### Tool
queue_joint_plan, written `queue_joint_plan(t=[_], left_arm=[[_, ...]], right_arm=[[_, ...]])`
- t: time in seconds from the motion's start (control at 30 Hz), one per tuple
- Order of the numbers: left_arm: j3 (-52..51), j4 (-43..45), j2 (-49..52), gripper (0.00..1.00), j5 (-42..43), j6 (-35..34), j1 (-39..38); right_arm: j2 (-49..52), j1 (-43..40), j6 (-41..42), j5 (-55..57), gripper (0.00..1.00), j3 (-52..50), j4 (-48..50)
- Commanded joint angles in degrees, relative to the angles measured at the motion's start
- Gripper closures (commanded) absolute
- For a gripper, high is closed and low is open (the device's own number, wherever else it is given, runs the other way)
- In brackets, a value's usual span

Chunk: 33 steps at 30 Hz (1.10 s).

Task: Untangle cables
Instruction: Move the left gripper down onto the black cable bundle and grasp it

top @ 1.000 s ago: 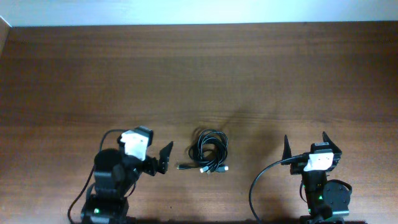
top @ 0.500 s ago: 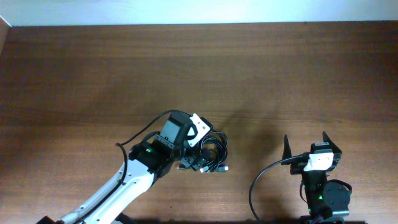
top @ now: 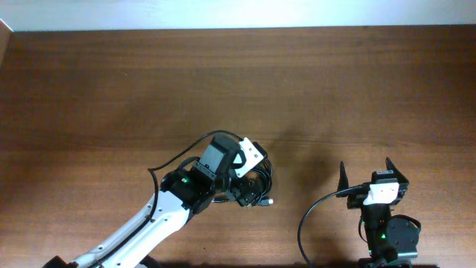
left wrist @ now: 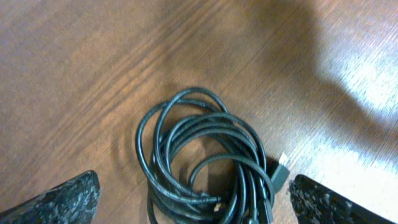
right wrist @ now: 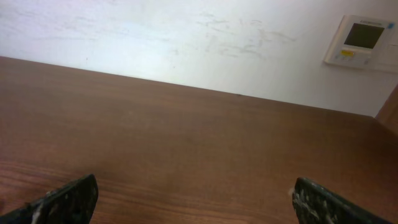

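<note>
Two open hands: left hand (left wrist: 200, 202) directly above the cables (left wrist: 247, 152), right hand (top: 365, 168) well apart.

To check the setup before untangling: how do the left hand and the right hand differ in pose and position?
The left black two-finger hand hangs over the coiled bundle of thin black cables; the right black two-finger hand sits at the near edge of the brown wooden table, apart from them. The left hand points down at the table; the right hand points level toward a white wall. Both are open and hold nothing.
</note>
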Motion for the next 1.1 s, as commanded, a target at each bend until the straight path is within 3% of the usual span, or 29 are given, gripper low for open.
queue_joint_plan(t=[0.0,0.17,0.33,0.4,0.43,0.6,0.83,0.87,1.0,1.07], left_arm=[[1.18,0.87,0.35,0.01,0.83,0.90,-0.22],[1.18,0.83,0.35,0.01,0.87,0.87,-0.22],[1.16,0.17,0.35,0.01,6.23,0.90,-0.22],[1.16,0.09,0.94,0.01,3.21,0.07,-0.22],[1.16,0.17,2.54,0.01,-3.54,-5.86,-0.22],[1.16,0.83,5.03,0.01,-9.84,-10.38,-0.17],[1.16,0.76,7.48,0.02,-11.17,-10.12,-0.17],[1.16,0.50,7.48,0.12,-11.17,-10.12,-0.17],[1.16,0.46,8.76,0.02,-11.15,-10.14,-0.17],[1.16,1.66,11.06,0.05,-11.15,-10.14,-0.17]], right_arm=[[-0.39,-0.37,0.00,1.09,0.01,-0.28,-0.37],[-0.39,-0.37,0.00,1.07,0.01,-0.28,-0.37],[-0.39,-0.37,0.00,1.07,0.01,-0.28,-0.37],[-0.39,-0.37,0.00,1.09,0.01,-0.28,-0.37],[-0.39,-0.37,0.00,1.09,0.01,-0.28,-0.37],[-0.39,-0.37,0.00,1.07,0.01,-0.28,-0.37],[-0.39,-0.37,0.00,1.09,0.01,-0.28,-0.37],[-0.39,-0.37,0.00,1.09,0.01,-0.28,-0.37],[-0.39,-0.37,0.00,1.09,0.01,-0.28,-0.37],[-0.39,-0.37,0.00,1.09,0.01,-0.28,-0.37]])
